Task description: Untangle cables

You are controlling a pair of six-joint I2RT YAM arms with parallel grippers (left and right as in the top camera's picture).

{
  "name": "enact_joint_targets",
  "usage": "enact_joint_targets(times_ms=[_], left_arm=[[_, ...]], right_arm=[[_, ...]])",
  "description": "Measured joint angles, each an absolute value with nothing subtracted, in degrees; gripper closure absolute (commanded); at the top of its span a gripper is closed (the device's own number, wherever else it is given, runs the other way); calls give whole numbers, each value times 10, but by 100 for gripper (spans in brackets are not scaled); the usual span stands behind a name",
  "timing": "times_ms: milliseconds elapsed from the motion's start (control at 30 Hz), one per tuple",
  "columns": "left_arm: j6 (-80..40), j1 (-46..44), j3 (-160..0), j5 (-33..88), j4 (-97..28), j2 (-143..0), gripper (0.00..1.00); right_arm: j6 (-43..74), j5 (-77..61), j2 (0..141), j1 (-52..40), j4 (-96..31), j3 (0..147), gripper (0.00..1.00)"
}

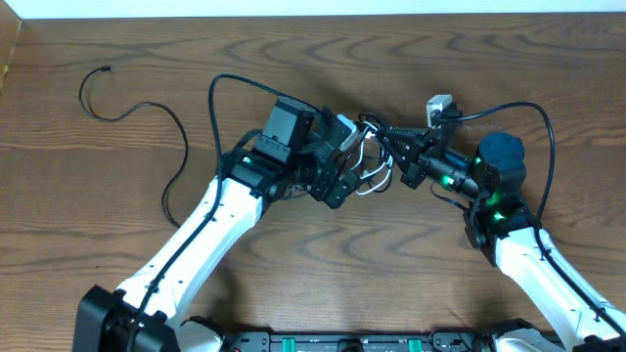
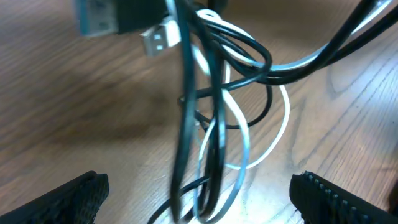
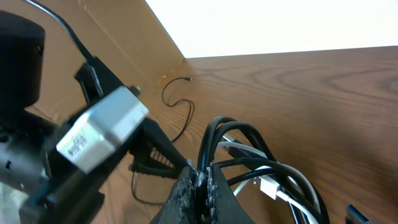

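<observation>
The cables (image 1: 366, 161) form a knot of black and white cords at the table's middle, between my two grippers. My right gripper (image 1: 393, 147) is shut on a black cord of the knot; in the right wrist view its tips (image 3: 202, 182) pinch that cord while black loops (image 3: 249, 140) and a white plug (image 3: 268, 186) hang beside them. My left gripper (image 1: 344, 168) stands open at the knot's left side. In the left wrist view the cords (image 2: 211, 118) and a silver USB plug (image 2: 158, 38) hang between its wide fingers (image 2: 81, 198) without touching them.
A separate thin black cable (image 1: 147, 110) lies loose on the wooden table (image 1: 293, 254) at the left, its end plug (image 1: 106, 68) far left. A white camera (image 1: 439, 105) sits on the right gripper. The arms' thicker black cords (image 1: 543, 147) arch above.
</observation>
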State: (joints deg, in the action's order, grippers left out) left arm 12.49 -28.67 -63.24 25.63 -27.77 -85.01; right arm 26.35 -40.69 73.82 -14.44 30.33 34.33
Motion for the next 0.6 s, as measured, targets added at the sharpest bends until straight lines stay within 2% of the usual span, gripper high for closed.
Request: enact_joint_targets(times_ms=[33, 100, 400, 600], left_arm=[[124, -291, -632, 256, -276, -852, 48], [127, -299, -632, 256, -266, -855, 91], [128, -302, -632, 244, -251, -855, 92], [69, -303, -632, 114, -251, -854, 93]], right_arm=[[264, -407, 738, -144, 303, 343, 99], [266, -408, 738, -144, 303, 343, 99], [266, -402, 738, -144, 291, 343, 99], [258, -349, 738, -136, 208, 343, 99]])
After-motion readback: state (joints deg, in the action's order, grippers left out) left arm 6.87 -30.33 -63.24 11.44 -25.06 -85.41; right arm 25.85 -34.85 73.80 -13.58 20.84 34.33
